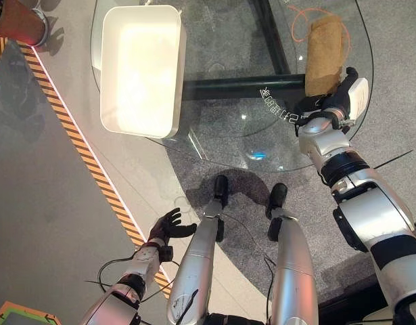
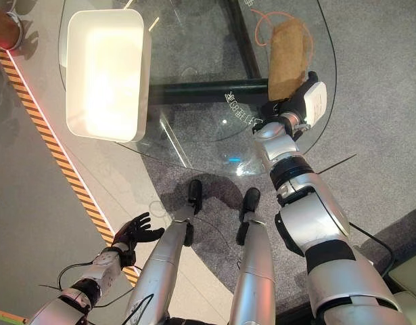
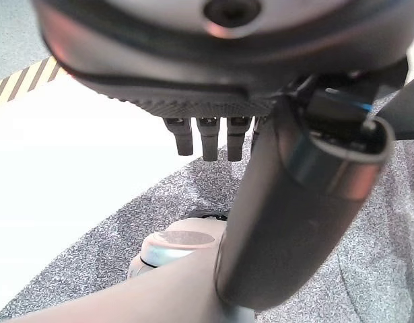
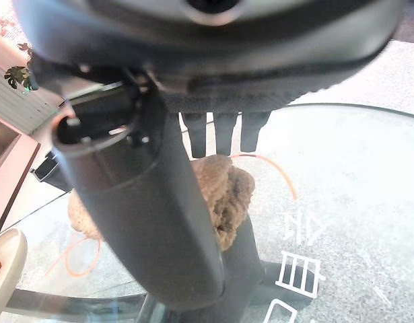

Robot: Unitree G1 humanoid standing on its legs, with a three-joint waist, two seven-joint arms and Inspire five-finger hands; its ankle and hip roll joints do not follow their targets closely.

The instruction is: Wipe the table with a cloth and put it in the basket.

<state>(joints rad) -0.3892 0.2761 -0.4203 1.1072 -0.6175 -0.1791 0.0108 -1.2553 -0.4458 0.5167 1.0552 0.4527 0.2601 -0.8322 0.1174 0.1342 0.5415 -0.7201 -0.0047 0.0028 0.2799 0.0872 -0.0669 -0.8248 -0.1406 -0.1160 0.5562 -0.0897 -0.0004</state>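
Cloth (image 1: 325,54) lies on the glass table (image 1: 262,128), right robot hand (image 1: 339,95) open at its near end, not yet gripping it (left robot hand (image 1: 168,227) relaxed, empty).

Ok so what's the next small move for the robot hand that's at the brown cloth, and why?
Probably close the right robot hand's fingers on the brown cloth, to grip it before wiping. The cloth sits at the table's right edge, so most of the glass looks unwiped. The left robot hand hangs low.

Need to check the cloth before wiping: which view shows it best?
The left eye view: the brown cloth lies whole on the glass table, the right hand at its near end. The right eye view matches; the right wrist view half hides it.
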